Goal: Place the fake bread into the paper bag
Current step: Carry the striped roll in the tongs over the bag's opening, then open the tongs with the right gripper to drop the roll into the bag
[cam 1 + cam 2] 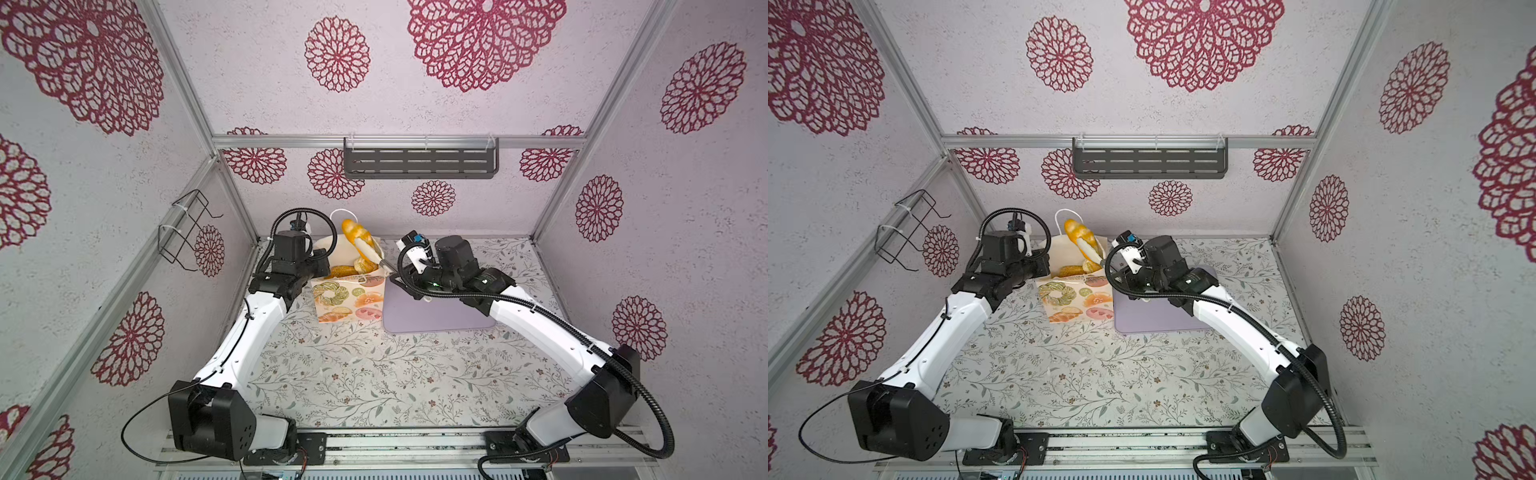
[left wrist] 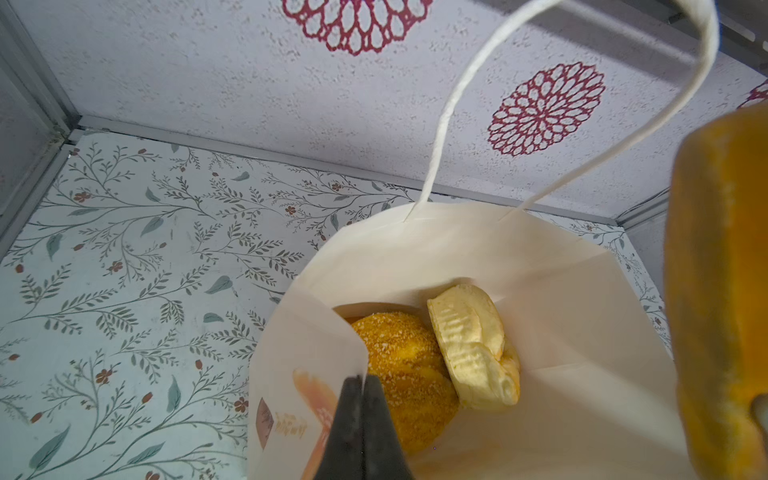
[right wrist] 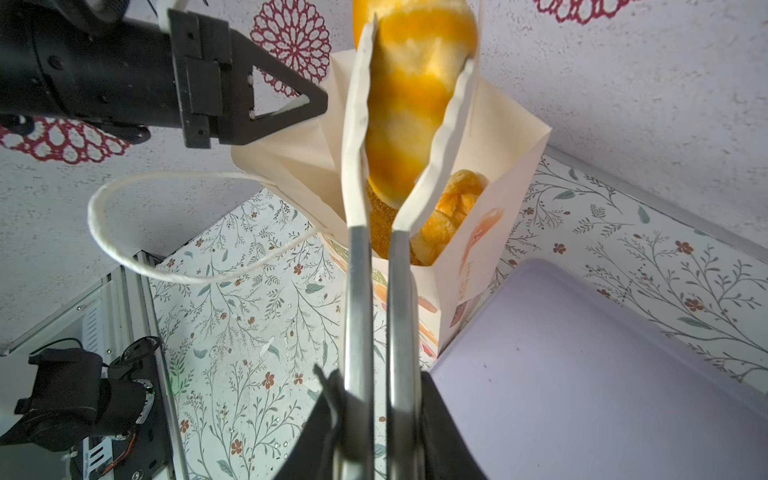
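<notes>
Left pincer (image 2: 362,384): my jaws are pinched tight on the side rim of the paper bag (image 1: 347,301).
Right pincer (image 3: 376,395): I clamp the tongs (image 3: 358,299).
Tongs: they grip an oval loaf (image 1: 354,233), tilted over the bag's open mouth.
Inside bag: crumbed bun (image 2: 405,374) and pale bun (image 2: 469,345).
Bag: upright on the table (image 1: 353,374), just beside the lilac tray (image 1: 440,316).
</notes>
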`<state>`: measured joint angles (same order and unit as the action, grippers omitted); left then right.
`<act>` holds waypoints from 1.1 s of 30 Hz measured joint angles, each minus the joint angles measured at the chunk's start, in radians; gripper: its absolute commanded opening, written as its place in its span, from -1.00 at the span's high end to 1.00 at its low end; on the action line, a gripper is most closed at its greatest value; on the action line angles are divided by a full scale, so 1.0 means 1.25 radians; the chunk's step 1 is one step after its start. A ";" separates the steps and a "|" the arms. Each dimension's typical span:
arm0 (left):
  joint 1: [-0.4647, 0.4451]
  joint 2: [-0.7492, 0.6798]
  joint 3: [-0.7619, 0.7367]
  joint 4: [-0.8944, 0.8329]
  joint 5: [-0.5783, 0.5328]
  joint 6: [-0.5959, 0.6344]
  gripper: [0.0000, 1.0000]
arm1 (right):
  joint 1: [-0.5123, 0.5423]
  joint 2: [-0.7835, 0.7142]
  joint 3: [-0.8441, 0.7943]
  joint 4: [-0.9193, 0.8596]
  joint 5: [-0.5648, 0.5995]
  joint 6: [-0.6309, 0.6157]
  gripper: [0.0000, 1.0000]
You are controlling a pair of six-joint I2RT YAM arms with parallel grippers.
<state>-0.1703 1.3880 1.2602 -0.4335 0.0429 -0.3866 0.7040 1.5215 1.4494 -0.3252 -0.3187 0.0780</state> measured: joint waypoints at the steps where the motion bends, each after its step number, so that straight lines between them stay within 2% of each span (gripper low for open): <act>1: 0.000 0.000 0.000 0.000 0.000 0.000 1.00 | 0.001 0.003 0.002 -0.003 0.000 0.000 0.43; 13: 0.000 -0.001 0.000 -0.001 0.000 0.000 1.00 | 0.005 0.008 0.009 -0.022 0.008 -0.006 0.11; 33: 0.000 -0.004 0.000 -0.004 -0.003 0.000 1.00 | 0.005 -0.024 -0.005 0.012 0.067 -0.005 0.10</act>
<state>-0.1703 1.3830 1.2602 -0.4389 0.0395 -0.3862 0.7105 1.4914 1.4425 -0.3103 -0.2352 0.0723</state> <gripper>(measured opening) 0.045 0.452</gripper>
